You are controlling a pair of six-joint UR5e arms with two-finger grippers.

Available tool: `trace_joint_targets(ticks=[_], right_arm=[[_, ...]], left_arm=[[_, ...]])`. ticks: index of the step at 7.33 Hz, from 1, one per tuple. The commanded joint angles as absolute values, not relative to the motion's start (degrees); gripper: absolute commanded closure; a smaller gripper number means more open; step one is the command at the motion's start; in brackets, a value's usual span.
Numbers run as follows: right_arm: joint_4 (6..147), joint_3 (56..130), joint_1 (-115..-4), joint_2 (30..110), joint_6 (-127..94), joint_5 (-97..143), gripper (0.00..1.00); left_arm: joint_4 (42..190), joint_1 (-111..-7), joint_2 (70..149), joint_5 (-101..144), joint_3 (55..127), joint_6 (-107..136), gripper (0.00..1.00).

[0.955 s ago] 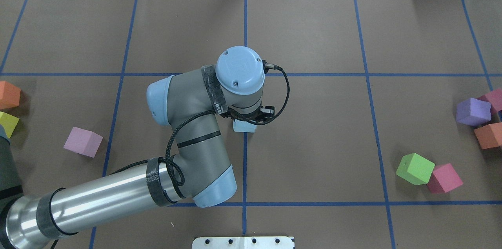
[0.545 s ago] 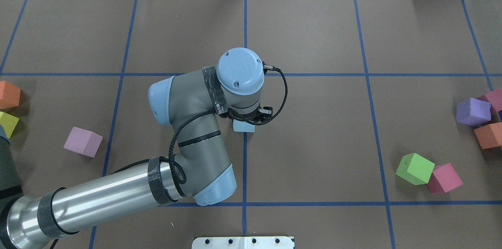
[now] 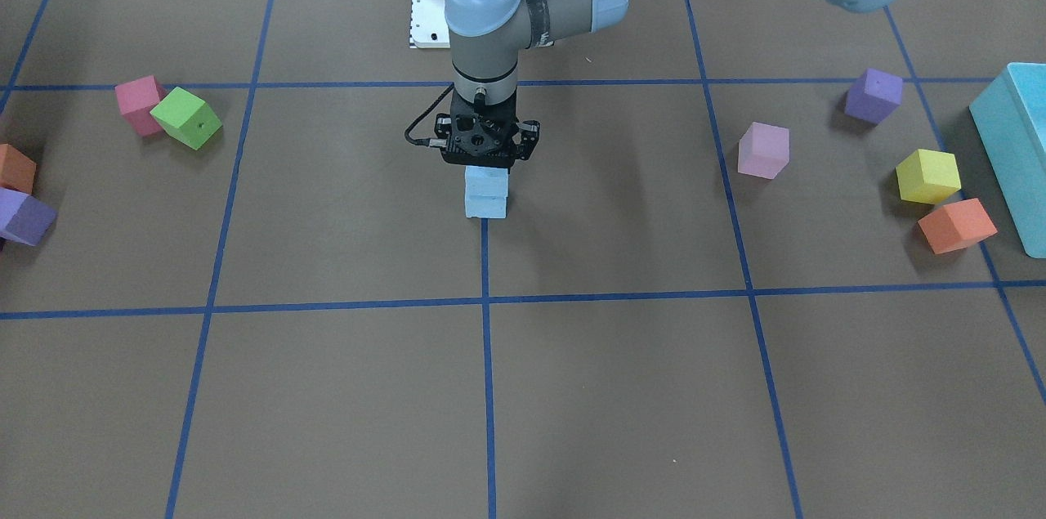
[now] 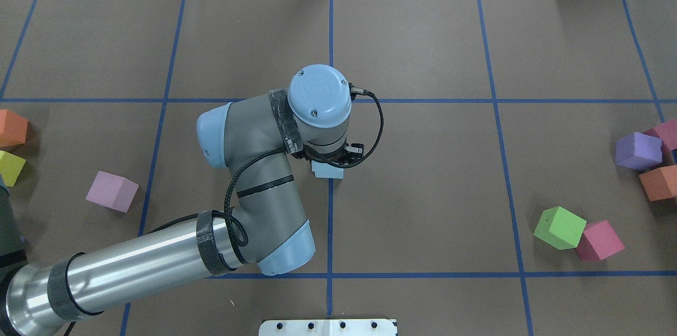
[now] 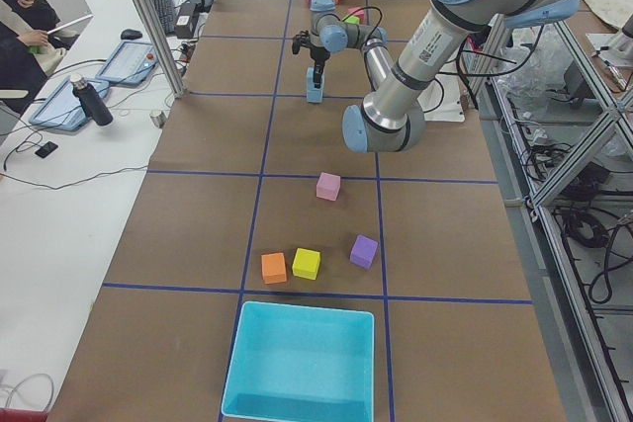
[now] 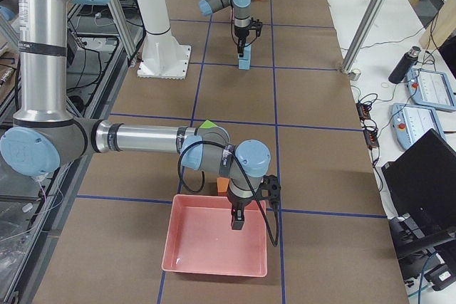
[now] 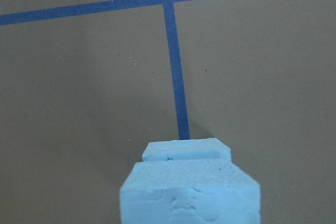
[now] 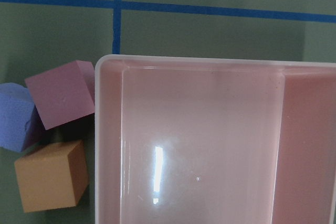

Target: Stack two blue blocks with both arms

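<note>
Two pale blue blocks stand stacked on the centre blue tape line. The lower block (image 3: 486,206) rests on the table and the upper block (image 3: 486,181) sits on it. My left gripper (image 3: 486,172) points straight down and appears shut on the upper block. The left wrist view shows the upper block (image 7: 189,198) close up with the lower block (image 7: 186,150) showing past it. From overhead, the wrist hides most of the stack (image 4: 327,171). My right gripper (image 6: 237,220) hangs over a pink tray (image 6: 171,238); I cannot tell whether it is open or shut.
A pink cube (image 3: 137,100), green cube (image 3: 186,118), orange cube (image 3: 12,167) and purple cube (image 3: 26,216) lie at one side. A lilac cube (image 3: 763,149), purple cube (image 3: 873,96), yellow cube (image 3: 927,176), orange cube (image 3: 956,225) and teal box (image 3: 1017,151) lie at the other.
My left wrist has shifted slightly toward the view's left. The blue stack under it stays at the same spot on the centre line.
</note>
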State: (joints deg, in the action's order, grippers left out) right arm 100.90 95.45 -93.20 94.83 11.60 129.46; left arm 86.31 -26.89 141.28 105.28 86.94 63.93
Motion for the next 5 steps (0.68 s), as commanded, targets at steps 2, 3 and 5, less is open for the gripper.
trace_joint_targets(ticks=[2,3,5], right_arm=[[100.9,95.4,-93.3,94.8,11.6,129.5,0.0],[100.9,95.4,-93.2,94.8,11.6,129.5,0.0],[100.9,95.4,-93.3,94.8,11.6,129.5,0.0]], left_arm=[[88.2,-27.1,141.3,105.3,86.9,64.6,0.45],[88.2,-27.0,141.3,105.2,86.9,64.7,0.39],[88.2,-27.0,141.2,105.2,85.9,64.3,0.34]])
